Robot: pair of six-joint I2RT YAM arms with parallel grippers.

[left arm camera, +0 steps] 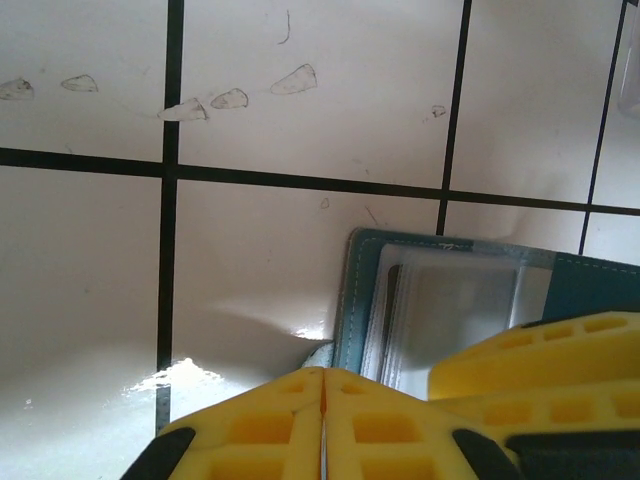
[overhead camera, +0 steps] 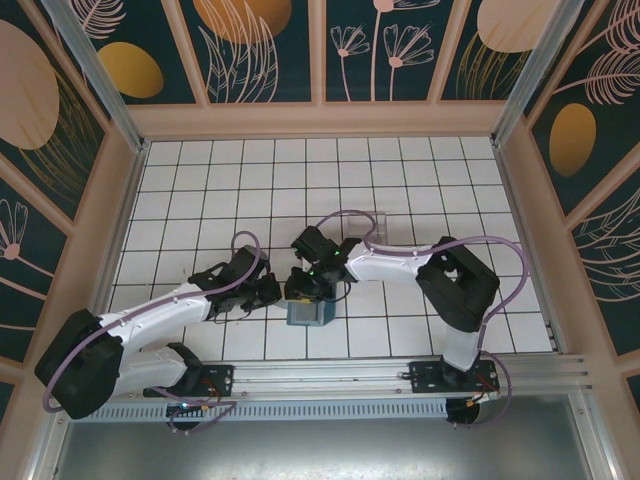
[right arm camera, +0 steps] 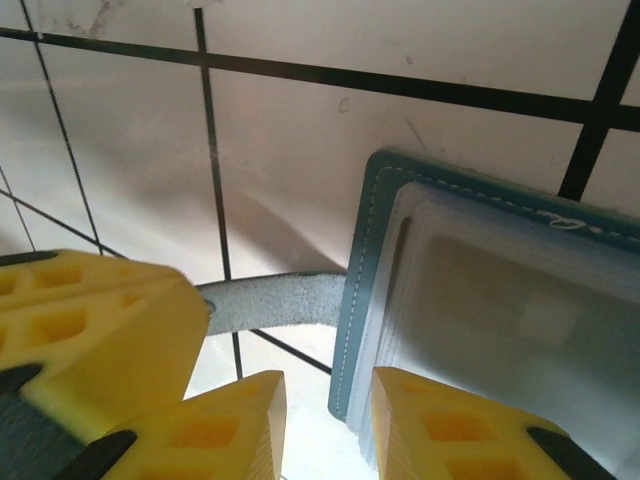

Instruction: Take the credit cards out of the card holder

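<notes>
- Near the front middle of the bench (overhead camera: pixel 200 180), just ahead of the two arm bases, lies the card holder (overhead camera: pixel 307 314). It is a soft teal wallet panel with pale stitching round its rim.
- Right fingers (right arm camera: pixel 450 430) stand parted over the holder's edge that faces the left arm. One pad is above the clear pocket and the other is off the wallet over bare tile. The stitched edge runs through the gap, and nothing is gripped.
- Left fingers (left arm camera: pixel 260 430) are clenched tight, with their tip just beside the holder's near corner. A grey-blue strap (right arm camera: pixel 270 302) leads from the wallet's edge towards them. They may be pinching it (the contact is hidden, so I cannot tell).
- The credit cards (right arm camera: pixel 500 310) show as a pale stack behind a cloudy window, set in from the stitching. A slot line runs alongside that same edge.
- Judging from this, the cards lie on the pocket side of the right fingers. Their way out probably points towards the gap between those fingers.
- The right arm is the nearer one, since it sits directly over the pocket.
- The panel looks close to square from above, so its long axis is hard to call.
- The wallet looks limp and would probably shift unless it is pinned.
</notes>
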